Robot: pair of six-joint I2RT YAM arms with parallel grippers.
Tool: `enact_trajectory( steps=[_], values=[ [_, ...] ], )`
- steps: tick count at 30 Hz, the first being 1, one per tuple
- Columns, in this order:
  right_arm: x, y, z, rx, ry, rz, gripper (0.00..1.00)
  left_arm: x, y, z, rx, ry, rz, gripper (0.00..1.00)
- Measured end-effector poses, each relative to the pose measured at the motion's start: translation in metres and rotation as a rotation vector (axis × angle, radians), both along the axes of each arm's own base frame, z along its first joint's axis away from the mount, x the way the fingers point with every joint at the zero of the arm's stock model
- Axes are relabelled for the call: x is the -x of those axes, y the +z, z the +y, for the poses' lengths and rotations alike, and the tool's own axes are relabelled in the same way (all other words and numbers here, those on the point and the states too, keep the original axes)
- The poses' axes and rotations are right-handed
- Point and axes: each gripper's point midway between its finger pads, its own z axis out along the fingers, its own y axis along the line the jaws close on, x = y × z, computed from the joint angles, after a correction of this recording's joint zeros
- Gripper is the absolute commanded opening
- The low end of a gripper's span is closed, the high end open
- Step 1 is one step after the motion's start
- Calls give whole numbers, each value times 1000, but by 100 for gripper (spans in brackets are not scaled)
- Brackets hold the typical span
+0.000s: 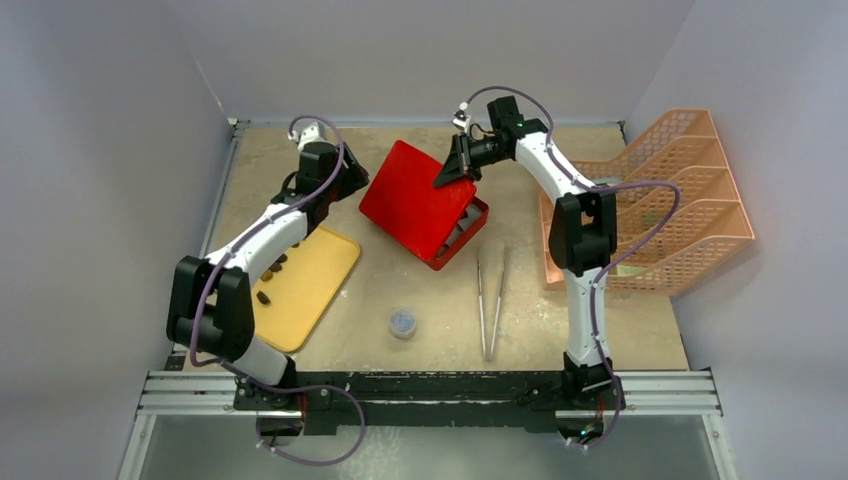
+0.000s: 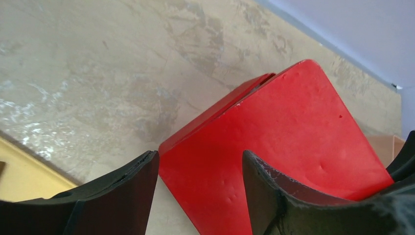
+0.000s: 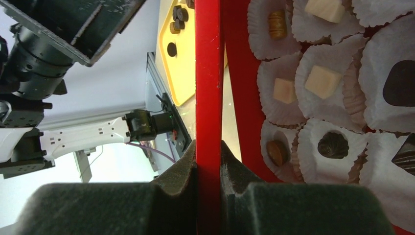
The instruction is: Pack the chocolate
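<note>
A red box [image 1: 470, 232] stands mid-table with its red lid [image 1: 412, 190] tilted up over it. My right gripper [image 1: 455, 165] is shut on the lid's far edge [image 3: 209, 73]; its pads [image 3: 230, 166] press on both sides. Inside the box, chocolate [image 3: 323, 81] sits in white paper liners [image 3: 293, 132], some tan, some dark [image 3: 333, 145]. More dark chocolate [image 1: 270, 272] lies on the yellow tray [image 1: 310, 285]. My left gripper [image 1: 350, 180] is open at the lid's left corner [image 2: 274, 147], and that corner lies just beyond its fingers [image 2: 132, 191].
A grey-blue cap [image 1: 402, 322] and metal tweezers [image 1: 490, 300] lie on the table near the front. An orange tiered file rack [image 1: 660, 200] stands at the right. Walls close in the left, back and right sides.
</note>
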Motion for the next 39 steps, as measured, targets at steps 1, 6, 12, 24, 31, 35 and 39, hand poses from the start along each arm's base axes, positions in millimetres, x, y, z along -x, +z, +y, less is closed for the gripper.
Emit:
enact_trajectory(
  steps=[1, 6, 12, 24, 31, 35, 39],
  values=[
    [0, -3, 0, 1, 1, 6, 0, 0, -9, -2, 4, -9, 16, 60],
    [-4, -12, -4, 6, -11, 26, 5, -8, -32, -3, -10, -2, 35, 59],
    [-10, -19, -13, 2, -31, 26, 15, -6, -54, 1, 3, 22, 3, 59],
    [-25, -33, -38, 43, -83, 8, 37, -23, -91, -20, 62, -41, 15, 52],
    [-35, -68, -56, 137, -133, 37, 36, -32, -103, -26, 79, -50, 24, 44],
    [-44, -72, -69, 192, -179, 23, 36, -33, -103, -31, 97, -67, 23, 43],
    [-59, -64, -76, 229, -218, -27, 40, -32, -104, -38, 115, -77, 27, 45]
  ],
)
